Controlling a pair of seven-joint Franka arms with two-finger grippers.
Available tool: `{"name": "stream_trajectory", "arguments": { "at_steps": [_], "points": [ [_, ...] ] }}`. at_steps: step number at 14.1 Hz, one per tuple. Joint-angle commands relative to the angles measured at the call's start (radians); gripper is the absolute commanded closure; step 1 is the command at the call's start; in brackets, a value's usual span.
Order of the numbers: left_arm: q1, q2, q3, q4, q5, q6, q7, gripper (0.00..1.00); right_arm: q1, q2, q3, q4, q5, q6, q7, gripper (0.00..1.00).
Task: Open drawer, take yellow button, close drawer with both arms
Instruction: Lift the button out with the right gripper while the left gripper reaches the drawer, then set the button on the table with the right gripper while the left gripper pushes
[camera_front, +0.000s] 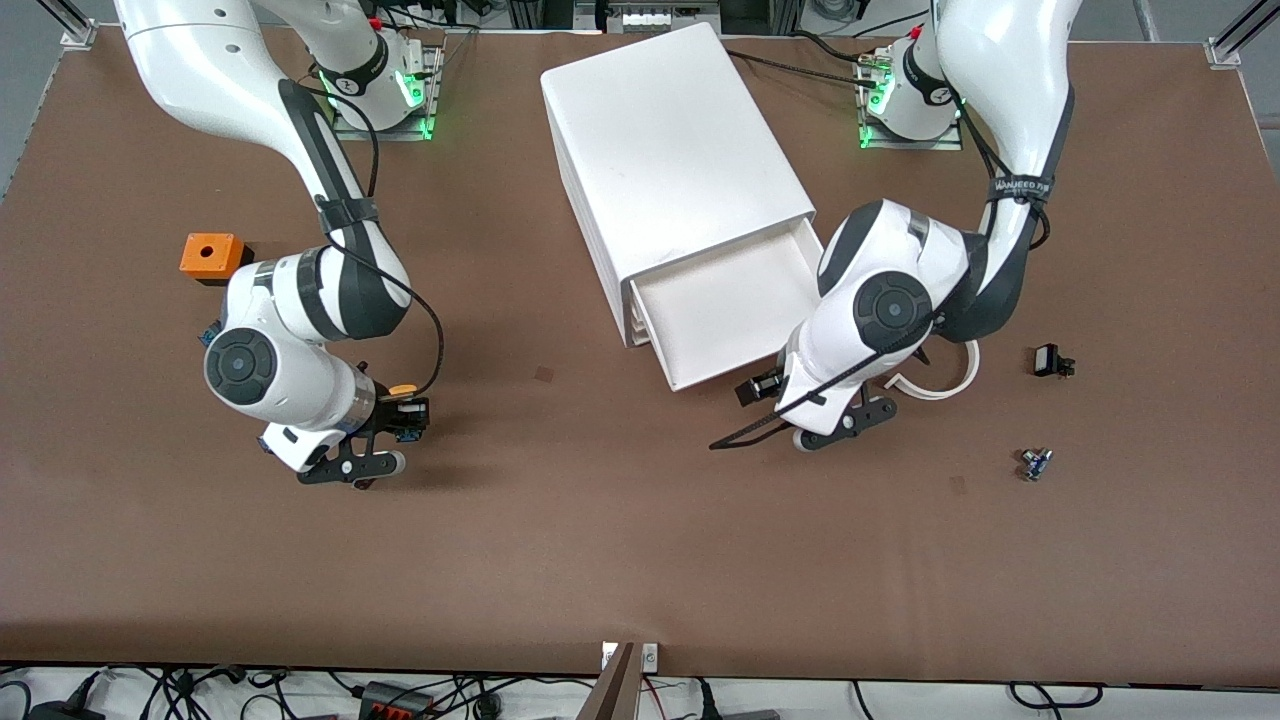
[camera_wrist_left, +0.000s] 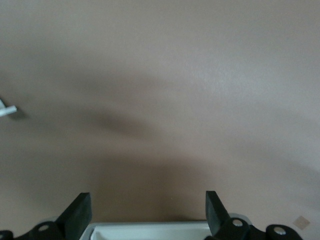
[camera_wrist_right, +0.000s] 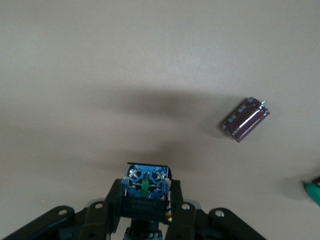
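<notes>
Orange-capped button (camera_front: 404, 392) is gripped in the right claw (camera_front: 400, 412) above the tabletop (camera_front: 600, 560); left claw (camera_front: 790, 400) open at the open drawer (camera_front: 720, 310).

Evenly lit from above, bright, with soft shadows thrown on the table (camera_front: 620, 520) under both arms. Sharp from the front; hazy and washed out in both wrist views.
</notes>
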Motion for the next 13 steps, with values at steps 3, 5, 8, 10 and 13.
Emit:
{"name": "stream_trajectory", "arguments": {
  "at_steps": [3, 5, 8, 10, 13],
  "points": [
    [-0.015, -0.1, -0.026, -0.149, -0.002, 0.022, -0.067, 0.0, -0.006, -0.085, 0.019, -0.236, 0.019, 0.189, -0.032, 1.0],
    [-0.013, -0.117, -0.049, -0.193, -0.002, 0.017, -0.066, 0.0, 0.008, -0.103, 0.019, -0.324, 0.016, 0.292, -0.038, 1.0],
    [-0.007, -0.158, -0.104, -0.264, -0.002, 0.014, -0.075, 0.0, 0.014, -0.103, 0.019, -0.413, 0.014, 0.422, -0.063, 1.0],
    [-0.009, -0.172, -0.12, -0.272, -0.002, 0.008, -0.096, 0.0, 0.014, -0.102, 0.019, -0.415, 0.014, 0.423, -0.046, 0.67],
    [-0.007, -0.175, -0.155, -0.276, -0.007, -0.014, -0.125, 0.0, 0.013, -0.126, 0.016, -0.38, 0.017, 0.34, -0.051, 0.0]
  ]
}}
